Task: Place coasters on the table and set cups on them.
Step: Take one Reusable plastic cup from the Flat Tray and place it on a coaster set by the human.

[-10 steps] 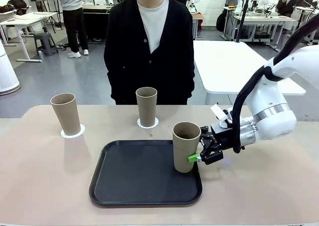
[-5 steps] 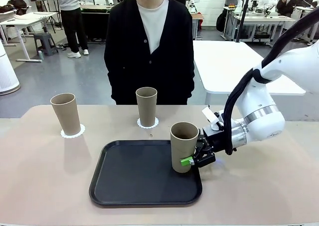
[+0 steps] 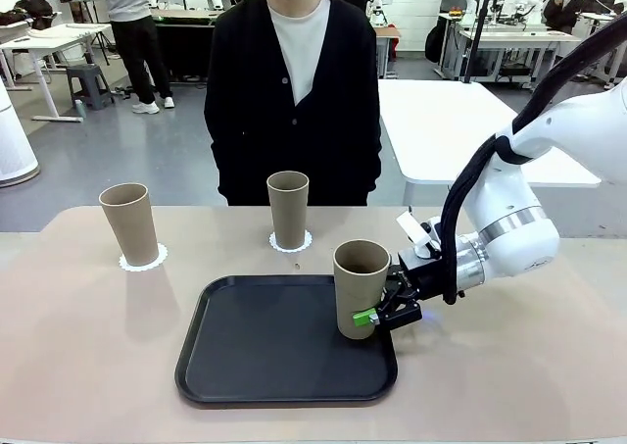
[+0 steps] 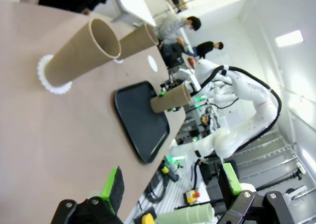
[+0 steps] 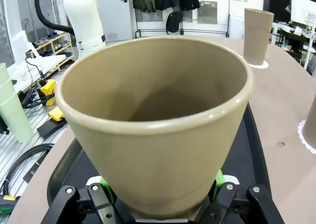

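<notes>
- The right claw point(image 3: 375, 316) is closed on the lower part of a cup point(image 3: 361, 287), with one green pad on each side of it.
- This cup stands upright at the right edge of the black tray point(image 3: 265, 351).
- Two other cups point(image 3: 129, 223) point(image 3: 288, 209) stand on white coasters point(image 3: 143, 260) point(image 3: 291, 242), beyond the tray, well apart from this claw.
- The left claw point(image 4: 170, 189) is open over bare table point(image 4: 44, 135) and holds nothing; the tray is ahead of it.
- A person point(image 3: 294, 91) stands at the far side of the table.
</notes>
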Available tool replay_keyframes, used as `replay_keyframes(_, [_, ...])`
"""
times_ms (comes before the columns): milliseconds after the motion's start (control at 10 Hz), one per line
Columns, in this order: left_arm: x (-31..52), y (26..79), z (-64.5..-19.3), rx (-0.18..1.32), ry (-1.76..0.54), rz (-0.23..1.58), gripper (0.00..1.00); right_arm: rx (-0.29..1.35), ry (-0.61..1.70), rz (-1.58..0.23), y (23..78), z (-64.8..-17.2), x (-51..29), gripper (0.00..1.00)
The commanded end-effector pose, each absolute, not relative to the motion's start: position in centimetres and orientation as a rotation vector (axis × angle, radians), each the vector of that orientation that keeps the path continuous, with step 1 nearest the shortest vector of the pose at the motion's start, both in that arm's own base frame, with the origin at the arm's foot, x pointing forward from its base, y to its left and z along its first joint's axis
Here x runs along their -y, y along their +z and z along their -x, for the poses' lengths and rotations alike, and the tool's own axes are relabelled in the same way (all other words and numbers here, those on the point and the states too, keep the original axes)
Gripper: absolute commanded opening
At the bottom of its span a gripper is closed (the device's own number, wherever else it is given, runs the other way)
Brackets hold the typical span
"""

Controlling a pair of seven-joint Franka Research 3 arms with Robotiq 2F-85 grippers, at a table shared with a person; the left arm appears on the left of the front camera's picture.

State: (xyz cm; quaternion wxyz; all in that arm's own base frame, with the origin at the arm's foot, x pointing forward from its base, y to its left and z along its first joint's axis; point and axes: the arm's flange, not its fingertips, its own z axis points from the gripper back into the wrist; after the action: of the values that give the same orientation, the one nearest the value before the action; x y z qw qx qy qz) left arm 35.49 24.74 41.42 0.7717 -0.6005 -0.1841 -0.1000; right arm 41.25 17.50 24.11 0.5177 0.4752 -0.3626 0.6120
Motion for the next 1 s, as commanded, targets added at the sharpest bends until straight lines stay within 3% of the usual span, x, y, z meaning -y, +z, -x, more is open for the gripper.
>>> replay_keyframes(0, [-24.8, 41.6, -35.5, 0.415, -0.213, 1.305, 1.0, 0.874, 1.453, -1.153, 24.6, -40.9, -17.3, 0.0])
replay_keyframes(500, [-24.8, 41.6, -35.5, 0.415, -0.213, 1.305, 1.0, 0.861, 1.304, -1.127, 39.7, -36.6, -13.5, 0.0])
replay_keyframes(900, [-24.8, 41.6, -35.5, 0.415, -0.213, 1.305, 1.0, 0.844, 1.279, -1.094, 44.3, -35.1, -13.3, 0.0])
